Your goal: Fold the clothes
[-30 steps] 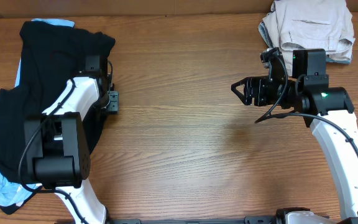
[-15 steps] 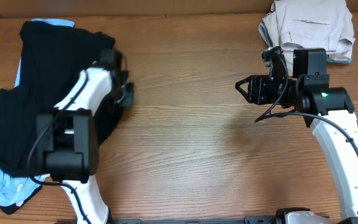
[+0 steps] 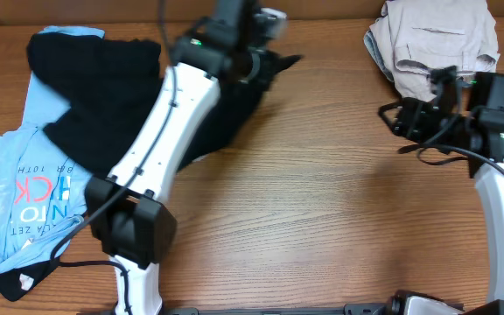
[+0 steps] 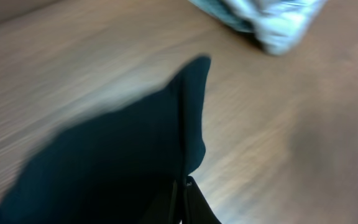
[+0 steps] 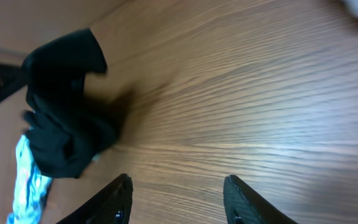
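A: Starting at the near-left corner of the wooden table: the light blue T-shirt with red-and-white lettering is lying along the left edge, overlapping w/ the large plain black shirt. Risk there?

B: Yep. They're touching, so a hard pull on the black one is prob. going to drag the tee along too, fabric catching on fabric.

A: And the grip?

B: The left gripper is clamping shut on a corner of the black shirt, up by the far edge, approx mid-table. It's one small pinch w/ the rest trailing back left, so the shirt could be slipping out, or bunching & twisting instead of spreading flat.

A: Right side?

B: The right gripper is hovering near the right edge, jaws apart, holding nothing. W/o a second hold the shirt isn't getting any tension.

A: Beyond that?

B: The beige-grey garments are sitting in the far-right corner. If the black shirt is carried too far right, it's landing on that pile & messing it up.
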You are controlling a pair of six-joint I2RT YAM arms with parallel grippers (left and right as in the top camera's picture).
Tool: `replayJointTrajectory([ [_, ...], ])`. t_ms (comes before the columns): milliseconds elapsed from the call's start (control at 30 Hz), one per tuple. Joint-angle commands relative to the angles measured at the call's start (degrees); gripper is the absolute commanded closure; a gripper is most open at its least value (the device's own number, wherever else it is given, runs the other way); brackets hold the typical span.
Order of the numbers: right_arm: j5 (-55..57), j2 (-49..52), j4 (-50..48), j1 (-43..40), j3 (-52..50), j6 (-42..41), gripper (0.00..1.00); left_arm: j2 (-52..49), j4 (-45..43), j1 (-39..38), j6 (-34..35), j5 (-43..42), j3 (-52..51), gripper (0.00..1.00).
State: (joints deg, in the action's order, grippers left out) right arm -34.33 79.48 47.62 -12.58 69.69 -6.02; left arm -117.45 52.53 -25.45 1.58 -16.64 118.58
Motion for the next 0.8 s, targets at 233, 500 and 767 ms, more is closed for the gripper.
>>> replayJointTrajectory([
  [233, -1.8, -4.4, 4.5, -11.6, 1.2, 0.0, 0.44, -0.1, -12.6, -12.2, 5.6, -3.8, 1.1, 0.96],
  [500, -1.8, -4.4, 7.2, -14.3, 1.2, 0.1, 0.39, -0.2, -27.6, -14.0, 10.6, -4.0, 1.1, 0.83],
  [767, -1.8, -4.4, 8.2, -14.0, 1.2, 0.5, 0.3, 1.3, -24.5, -10.6, 10.0, -3.9, 1.2, 0.0],
])
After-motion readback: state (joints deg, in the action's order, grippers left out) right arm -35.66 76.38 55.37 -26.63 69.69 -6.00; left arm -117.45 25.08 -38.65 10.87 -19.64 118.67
